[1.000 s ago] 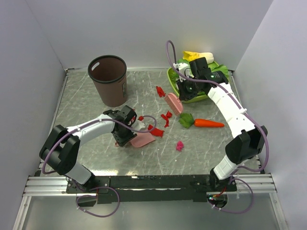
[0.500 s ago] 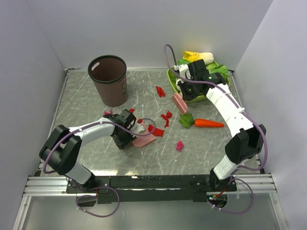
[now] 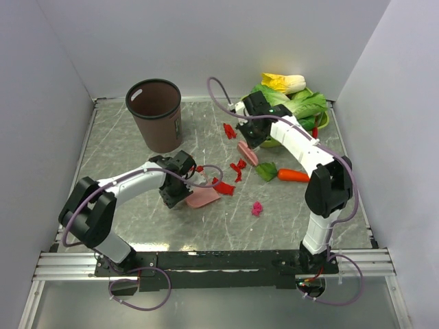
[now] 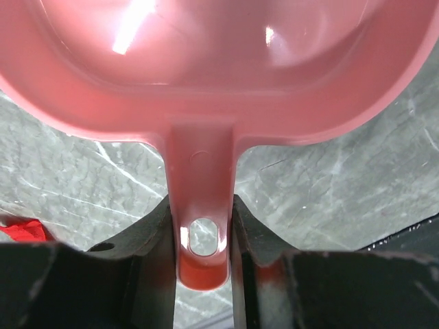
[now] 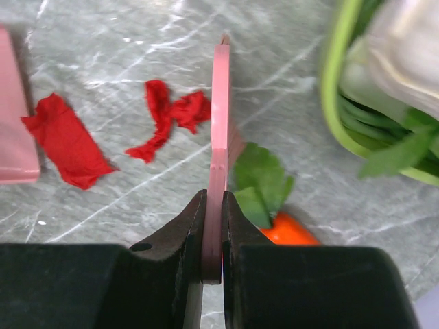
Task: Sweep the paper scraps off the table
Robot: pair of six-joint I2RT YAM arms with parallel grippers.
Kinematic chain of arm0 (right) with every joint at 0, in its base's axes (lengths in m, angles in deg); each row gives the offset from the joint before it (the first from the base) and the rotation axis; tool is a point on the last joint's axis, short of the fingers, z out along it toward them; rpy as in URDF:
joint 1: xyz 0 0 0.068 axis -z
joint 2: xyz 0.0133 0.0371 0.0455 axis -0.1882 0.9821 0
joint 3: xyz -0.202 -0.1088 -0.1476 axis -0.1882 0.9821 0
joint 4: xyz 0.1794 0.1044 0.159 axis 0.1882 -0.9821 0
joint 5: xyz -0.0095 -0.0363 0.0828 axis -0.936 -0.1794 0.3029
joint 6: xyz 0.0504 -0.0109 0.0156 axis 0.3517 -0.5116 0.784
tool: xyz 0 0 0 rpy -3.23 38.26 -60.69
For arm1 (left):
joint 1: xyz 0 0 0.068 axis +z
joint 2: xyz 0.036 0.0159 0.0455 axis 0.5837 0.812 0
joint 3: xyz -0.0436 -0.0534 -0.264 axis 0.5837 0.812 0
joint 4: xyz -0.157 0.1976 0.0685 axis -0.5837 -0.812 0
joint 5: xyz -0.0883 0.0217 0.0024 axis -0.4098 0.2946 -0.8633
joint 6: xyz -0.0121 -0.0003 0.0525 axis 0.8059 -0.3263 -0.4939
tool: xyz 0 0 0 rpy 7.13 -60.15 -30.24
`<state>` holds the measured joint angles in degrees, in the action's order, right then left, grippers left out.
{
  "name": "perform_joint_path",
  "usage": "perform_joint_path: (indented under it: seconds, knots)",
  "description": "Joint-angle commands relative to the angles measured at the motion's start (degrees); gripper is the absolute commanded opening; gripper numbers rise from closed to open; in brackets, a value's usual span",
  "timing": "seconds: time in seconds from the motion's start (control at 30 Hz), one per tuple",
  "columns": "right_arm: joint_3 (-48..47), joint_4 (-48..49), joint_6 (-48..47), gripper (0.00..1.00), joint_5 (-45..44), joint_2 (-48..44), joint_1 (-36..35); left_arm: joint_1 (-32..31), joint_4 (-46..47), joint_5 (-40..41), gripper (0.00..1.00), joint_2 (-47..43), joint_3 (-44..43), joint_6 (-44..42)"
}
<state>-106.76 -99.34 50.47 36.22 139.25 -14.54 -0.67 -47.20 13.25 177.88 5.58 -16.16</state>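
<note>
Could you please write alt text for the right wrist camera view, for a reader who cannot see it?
The right claw is shut on a pink brush seen edge-on above the grey marble table. Red paper scraps lie left of the brush, a carrot and a green bowl of leafy vegetables to its right.

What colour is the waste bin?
The waste bin is brown; top external view shows it best.
</note>
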Motion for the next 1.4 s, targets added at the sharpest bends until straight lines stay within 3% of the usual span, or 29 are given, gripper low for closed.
perform_joint_path:
  seconds: [0.0, 0.33, 0.57, 0.67, 0.87, 1.1, 1.37]
  knots:
    - [-1.17, 0.06, 0.88, 0.00, -0.51, -0.57, -1.77, -0.88, -5.62, 1.07, 0.01, 2.78, -3.07, -1.63]
    - [3.05, -2.31, 8.26, 0.00, 12.57, -3.21, -3.53, -2.99, -2.20, -0.95, 0.01, 8.85, -8.33, -0.14]
    - [4.28, -3.01, 12.30, 0.00, 35.68, -6.28, -2.65, -3.43, -0.71, -0.59, 0.01, 12.10, -12.48, 0.31]
    - [3.32, -3.27, 12.57, 0.00, 36.32, -8.57, -1.51, -3.43, 0.26, -2.09, 0.01, 11.23, -11.52, 0.13]
    - [2.79, -5.55, 9.67, 0.00, 28.86, -14.01, 1.65, -3.43, 2.72, -3.58, 0.01, 7.45, -7.04, -0.66]
    - [9.81, -9.42, 3.17, 0.00, 22.78, -24.02, 2.09, -3.35, 2.38, -3.24, 0.01, 2.44, -3.96, -4.96]
    - [17.19, -24.79, -19.30, 0.00, 36.30, -30.63, 2.80, -3.35, -2.81, -1.56, 0.01, -0.72, -2.11, -7.43]
